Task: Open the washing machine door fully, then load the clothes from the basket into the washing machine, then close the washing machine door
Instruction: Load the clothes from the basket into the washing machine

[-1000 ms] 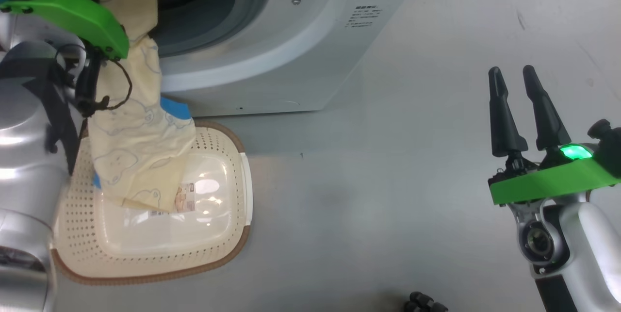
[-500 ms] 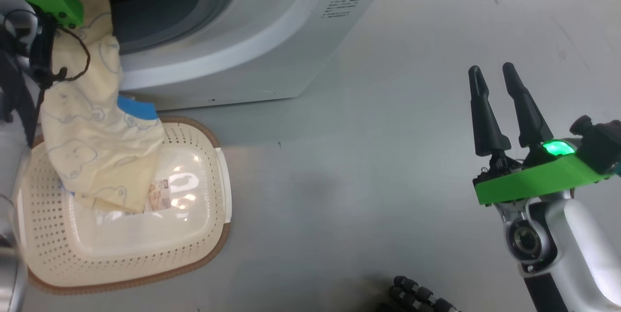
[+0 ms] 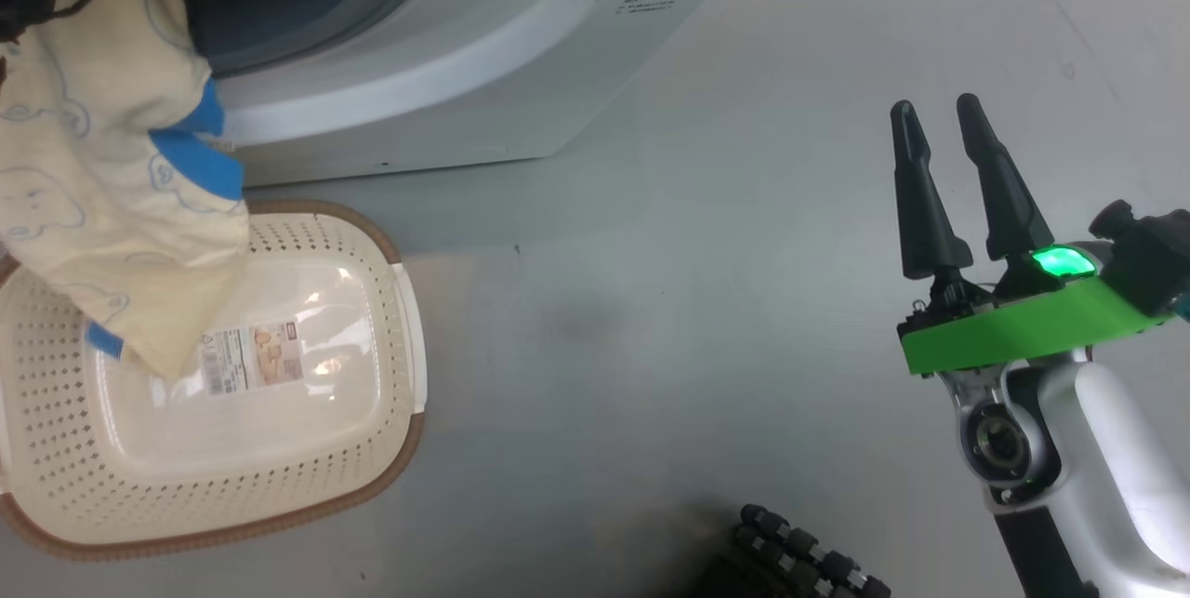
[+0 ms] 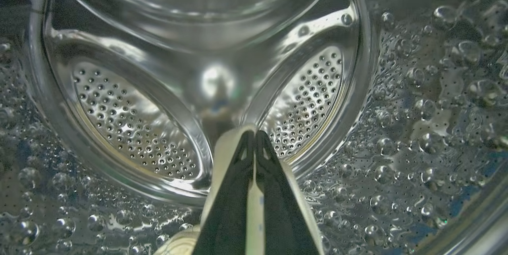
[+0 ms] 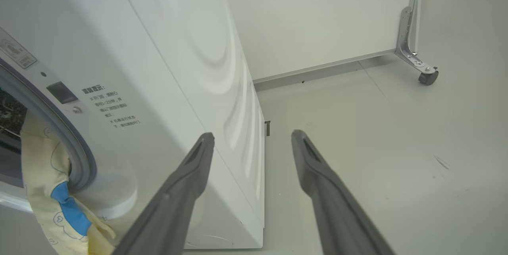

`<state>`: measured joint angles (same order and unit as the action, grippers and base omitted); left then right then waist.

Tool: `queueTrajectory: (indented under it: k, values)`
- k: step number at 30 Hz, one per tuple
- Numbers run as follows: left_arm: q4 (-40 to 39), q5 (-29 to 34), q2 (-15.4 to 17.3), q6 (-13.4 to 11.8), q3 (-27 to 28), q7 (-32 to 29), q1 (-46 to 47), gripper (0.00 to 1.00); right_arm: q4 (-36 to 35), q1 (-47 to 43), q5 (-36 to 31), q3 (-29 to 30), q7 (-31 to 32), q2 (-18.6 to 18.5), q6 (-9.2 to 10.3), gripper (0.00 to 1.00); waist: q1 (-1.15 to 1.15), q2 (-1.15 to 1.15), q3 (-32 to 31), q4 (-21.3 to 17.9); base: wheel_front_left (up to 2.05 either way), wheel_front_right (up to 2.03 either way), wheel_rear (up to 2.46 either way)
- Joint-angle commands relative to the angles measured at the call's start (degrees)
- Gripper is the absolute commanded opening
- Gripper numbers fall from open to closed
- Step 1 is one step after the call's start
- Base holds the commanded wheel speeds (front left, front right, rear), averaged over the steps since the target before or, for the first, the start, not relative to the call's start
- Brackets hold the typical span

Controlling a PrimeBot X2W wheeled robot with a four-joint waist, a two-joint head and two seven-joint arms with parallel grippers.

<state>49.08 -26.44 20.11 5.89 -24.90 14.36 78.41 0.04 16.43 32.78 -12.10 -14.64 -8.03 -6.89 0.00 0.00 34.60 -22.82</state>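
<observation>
1 piece of the clothes (image 3: 112, 207) half loaded, tail hanging out

Left gripper (image 4: 254, 138): deep inside the drum (image 4: 131, 120), fingers pinched together on pale yellow fabric that shows between and beside them.

Head view: the rest of that garment trails out of the washing machine (image 3: 446, 68) mouth and over the lip. Its lower end dangles above the basket (image 3: 56, 468). Basket bottom otherwise bare, label (image 3: 251, 356) readable.

Right wrist view: cloth draped across the grey gasket (image 5: 81, 160).

Right gripper (image 3: 933, 103): well off to the side above the floor (image 3: 651, 300), fingers spread, holding nothing.

Step in hand, as I read it: carrying this garment in. Notes for doing it well:
- Reach toward the drum's back wall before letting go, so the tail is pulled over the gasket.
- Release low, near the drum bottom; fabric dropped high may slide back out.
- Back out straight with fingers parted, so nothing is dragged along.
- Check the lip afterwards. Cloth left on the gasket would likely be pinched at closing; the free right arm could sweep it in.
</observation>
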Motion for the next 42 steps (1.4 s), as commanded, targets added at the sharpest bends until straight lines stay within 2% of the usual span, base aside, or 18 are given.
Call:
queueTrajectory:
  k: [1, 5, 10, 16, 18, 19, 26, 29, 36, 42]
  values:
    - [-3.54, 1.75, 2.24, -0.38, 3.17, 0.63, 1.94, 0.00, -1.97, 0.66, 0.32, -0.85, -0.36, -0.25, -0.59, 1.00, 0.00, 0.00, 0.33, -0.12, 0.00, 0.00, 0.00]
    - [0.67, 3.47, 1.33, 0.46, 4.13, 0.63, -0.54, 0.00, -1.75, 0.66, 0.37, -1.33, -0.36, 0.00, -0.59, 1.00, 0.00, 0.00, 0.23, -0.18, 0.00, 0.00, 0.00]
    - [11.07, 3.36, -0.19, 1.31, 1.96, 0.47, 0.28, 0.00, -1.46, 0.43, 0.48, -2.10, -0.36, -0.02, -0.59, 1.00, 0.00, 0.00, -0.22, -0.18, 0.00, 0.00, 0.00]
    - [17.59, 2.65, -1.34, 1.54, -0.30, -0.92, 2.65, 0.00, -1.38, 0.56, 0.56, -2.41, -0.36, 0.00, -0.59, 1.00, 0.00, 0.00, -0.43, -0.12, 0.00, 0.00, 0.00]
    - [19.03, 1.67, -2.07, 1.56, -1.33, -2.38, 2.86, 0.70, -1.34, 0.53, 0.58, -2.35, -0.36, -0.01, -0.59, 1.00, 0.00, 0.00, -0.67, -0.03, 0.00, 0.00, 0.00]
    - [19.35, 1.40, -2.16, 1.57, -2.04, -2.75, 2.98, 1.00, -1.33, 0.50, 0.58, -2.32, -0.36, -0.01, -0.59, 1.00, 0.00, 0.00, -0.77, 0.01, 0.00, 0.00, 0.00]
    - [20.26, -2.31, -2.38, 1.58, -4.98, -4.34, 2.94, 1.00, -1.22, 0.66, 0.59, -2.22, -0.36, -0.07, -0.59, 1.00, 0.00, 0.00, -1.24, 0.21, 0.00, 0.00, 0.00]
    - [19.57, -4.41, -2.28, 1.58, -6.08, -2.71, 2.61, 1.00, -1.19, 0.72, 0.53, -2.09, -0.36, -0.13, -0.59, 1.00, 0.00, 0.00, -1.47, 0.42, 0.00, 0.00, 0.00]
    - [17.11, -8.45, -2.64, 1.59, -5.73, 0.32, 0.69, 1.00, -1.13, 0.73, 0.42, -1.52, -0.36, -0.33, -0.59, 1.00, 0.00, 0.00, -2.21, 1.04, 0.00, 0.00, 0.00]
    - [11.43, -8.32, -2.04, 1.59, -3.32, 0.60, -1.07, 1.00, -1.21, 1.10, 0.28, -1.24, -0.36, -0.35, -0.59, 1.00, 0.00, 0.00, -2.45, 1.54, 0.00, 0.00, 0.00]
